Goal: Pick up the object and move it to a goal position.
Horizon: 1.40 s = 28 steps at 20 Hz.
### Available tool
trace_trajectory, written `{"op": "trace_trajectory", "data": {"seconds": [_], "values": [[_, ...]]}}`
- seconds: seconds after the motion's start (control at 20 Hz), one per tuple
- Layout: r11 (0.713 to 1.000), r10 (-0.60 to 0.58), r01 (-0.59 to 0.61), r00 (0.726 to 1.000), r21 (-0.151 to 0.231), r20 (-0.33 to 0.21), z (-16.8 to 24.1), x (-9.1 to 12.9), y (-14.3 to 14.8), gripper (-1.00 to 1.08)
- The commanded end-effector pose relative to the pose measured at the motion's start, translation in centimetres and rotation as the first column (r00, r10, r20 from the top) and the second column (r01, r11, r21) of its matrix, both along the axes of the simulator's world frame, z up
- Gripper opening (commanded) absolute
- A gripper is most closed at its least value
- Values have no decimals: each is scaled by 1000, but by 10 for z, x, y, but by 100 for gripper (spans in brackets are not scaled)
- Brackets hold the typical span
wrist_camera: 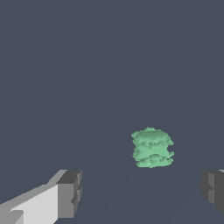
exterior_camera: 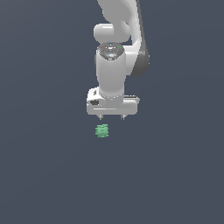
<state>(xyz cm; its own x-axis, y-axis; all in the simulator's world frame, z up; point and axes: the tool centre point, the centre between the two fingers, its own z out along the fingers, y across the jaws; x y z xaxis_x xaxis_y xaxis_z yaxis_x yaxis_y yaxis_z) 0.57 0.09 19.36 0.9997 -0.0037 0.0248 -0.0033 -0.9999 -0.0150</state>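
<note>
Gripper (exterior_camera: 112, 117) on my Panda arm (exterior_camera: 114, 65) hangs pointing straight down over the plain dark grey floor (exterior_camera: 43, 175), and I read its two short fingers as spread apart, with nothing between them. In the exterior view I can see both fingertips (exterior_camera: 101, 117) poking out under the white hand body, well separated along the width of the hand.

The object (exterior_camera: 102, 131), a small pale-green lump with horizontal ridges like stacked discs, sits on the floor just below the gripper and apart from it. From the exterior view it lines up under the fingertip on that view's left, not under the middle of the hand. It is clearly narrower than the white hand above it.

On my wrist view the object (wrist_camera: 152, 148) shows upright, its ridges running level, resting on the bare grey surface. I see the two dark finger pads (wrist_camera: 70, 194) at either side of the picture with a wide gap between them, and the lump lies beyond that gap, nearer the other pad (wrist_camera: 213, 189) than the first one. Neither pad touches it.

I cannot tell from either view how high the fingertips are above the floor.
</note>
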Motion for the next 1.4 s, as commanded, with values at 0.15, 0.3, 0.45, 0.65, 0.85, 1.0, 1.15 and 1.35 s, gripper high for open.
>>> {"op": "trace_trajectory", "data": {"seconds": [0.15,0.3,0.45,0.65,0.85,1.0,1.15,1.35], "values": [[1000,-6,6,1000,-5,-2,1,-1,-3,100],[1000,-19,19,1000,-17,-7,3,-3,-9,100],[999,-23,23,1000,-26,-10,5,-4,-14,100],[999,-22,21,1000,-26,-10,5,-4,-14,100],[999,-43,43,999,-24,-10,4,-4,-14,100],[997,-74,74,997,-22,-11,1,-4,-15,100],[993,-118,118,993,-20,-12,-2,-4,-16,100],[980,-196,196,980,-16,-14,-8,-5,-17,100]]}}
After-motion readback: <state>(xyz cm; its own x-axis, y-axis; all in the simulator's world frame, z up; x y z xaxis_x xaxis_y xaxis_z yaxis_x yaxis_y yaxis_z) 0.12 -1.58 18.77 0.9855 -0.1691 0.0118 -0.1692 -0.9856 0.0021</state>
